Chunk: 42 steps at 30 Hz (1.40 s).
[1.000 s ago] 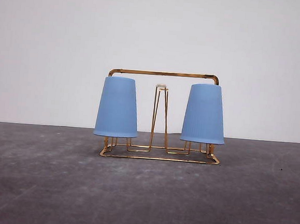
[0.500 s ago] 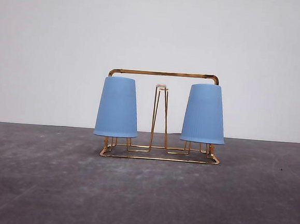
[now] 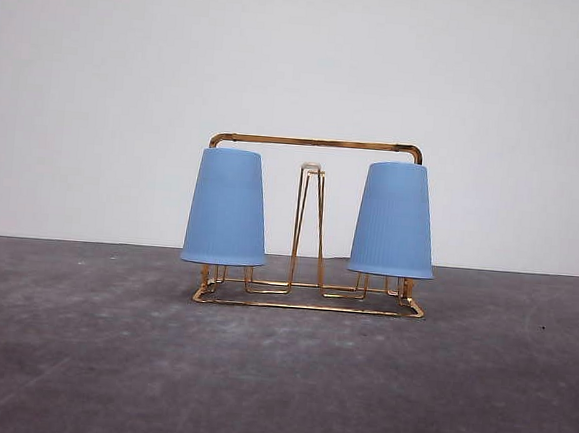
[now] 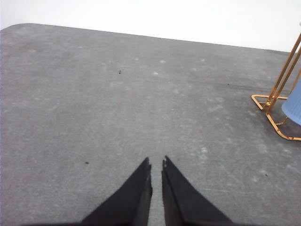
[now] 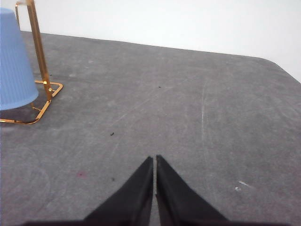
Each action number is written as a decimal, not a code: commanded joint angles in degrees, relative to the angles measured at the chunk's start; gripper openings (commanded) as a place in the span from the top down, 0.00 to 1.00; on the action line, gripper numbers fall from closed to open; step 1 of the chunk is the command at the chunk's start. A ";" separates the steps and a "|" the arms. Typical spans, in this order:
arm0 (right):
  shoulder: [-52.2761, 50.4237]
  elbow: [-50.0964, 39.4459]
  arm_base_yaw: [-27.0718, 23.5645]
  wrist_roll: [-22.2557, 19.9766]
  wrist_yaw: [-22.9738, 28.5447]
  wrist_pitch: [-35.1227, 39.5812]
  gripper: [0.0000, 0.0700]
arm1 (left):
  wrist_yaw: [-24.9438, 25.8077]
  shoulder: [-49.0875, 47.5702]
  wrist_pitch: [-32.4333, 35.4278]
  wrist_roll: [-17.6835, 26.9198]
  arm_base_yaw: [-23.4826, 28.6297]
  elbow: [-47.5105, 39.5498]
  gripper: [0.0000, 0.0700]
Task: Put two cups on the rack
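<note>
Two light-blue ribbed cups hang upside down on the gold wire rack [image 3: 315, 143], one on the left side [image 3: 227, 208] and one on the right side [image 3: 393, 221]. A white-tipped middle prong [image 3: 312, 167] stands bare between them. In the left wrist view my left gripper [image 4: 156, 163] is shut and holds nothing, hovering over bare table, with a corner of the rack [image 4: 275, 101] and a cup's rim [image 4: 293, 106] well off to one side. In the right wrist view my right gripper [image 5: 154, 159] is likewise shut on nothing, away from the rack [image 5: 37, 56] and its cup [image 5: 14, 61].
The dark grey table [image 3: 277, 376] stretches around the rack on all sides, with a plain white wall [image 3: 302, 57] behind it. The table's rounded far corners show in both wrist views.
</note>
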 commanded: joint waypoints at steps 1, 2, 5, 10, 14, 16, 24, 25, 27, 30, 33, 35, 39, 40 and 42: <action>-0.09 -0.24 0.09 0.81 0.20 0.63 0.99 | -0.09 -0.11 -0.17 -0.46 0.04 -0.83 0.97; -0.09 -0.24 0.09 0.81 0.22 0.63 0.99 | -0.09 -0.11 -0.17 -0.46 0.04 -0.83 0.97; -0.09 -0.24 0.09 0.81 0.22 0.63 0.99 | -0.09 -0.11 -0.17 -0.46 0.04 -0.83 0.97; -0.09 -0.24 0.09 0.81 0.20 0.63 0.99 | -0.09 -0.11 -0.17 -0.46 0.04 -0.83 0.97; -0.09 -0.24 0.09 0.81 0.22 0.63 0.99 | -0.09 -0.11 -0.17 -0.46 0.04 -0.83 0.97; -0.09 -0.24 0.09 0.81 0.22 0.63 0.99 | -0.09 -0.11 -0.17 -0.46 0.04 -0.83 0.97; -0.09 -0.24 0.09 0.81 0.22 0.63 0.99 | -0.09 -0.11 -0.17 -0.46 0.04 -0.83 0.97; -0.09 -0.24 0.09 0.81 0.20 0.63 0.99 | -0.09 -0.11 -0.17 -0.46 0.04 -0.83 0.97; -0.09 -0.24 0.09 0.81 0.22 0.63 0.99 | -0.09 -0.11 -0.17 -0.46 0.04 -0.83 0.97; -0.09 -0.24 0.09 0.81 0.22 0.63 0.99 | -0.09 -0.11 -0.17 -0.46 0.04 -0.83 0.97; -0.09 -0.24 0.09 0.81 0.22 0.63 0.99 | -0.09 -0.11 -0.17 -0.46 0.04 -0.83 0.97; -0.09 -0.24 0.09 0.81 0.22 0.63 0.99 | -0.09 -0.11 -0.17 -0.46 0.04 -0.83 0.97; -0.09 -0.24 0.09 0.81 0.22 0.63 0.99 | -0.09 -0.11 -0.17 -0.46 0.04 -0.83 0.97; -0.09 -0.24 0.09 0.81 0.22 0.63 0.99 | -0.09 -0.11 -0.17 -0.46 0.04 -0.83 0.97; -0.09 -0.24 0.09 0.81 0.22 0.63 0.99 | -0.09 -0.11 -0.17 -0.46 0.04 -0.83 0.97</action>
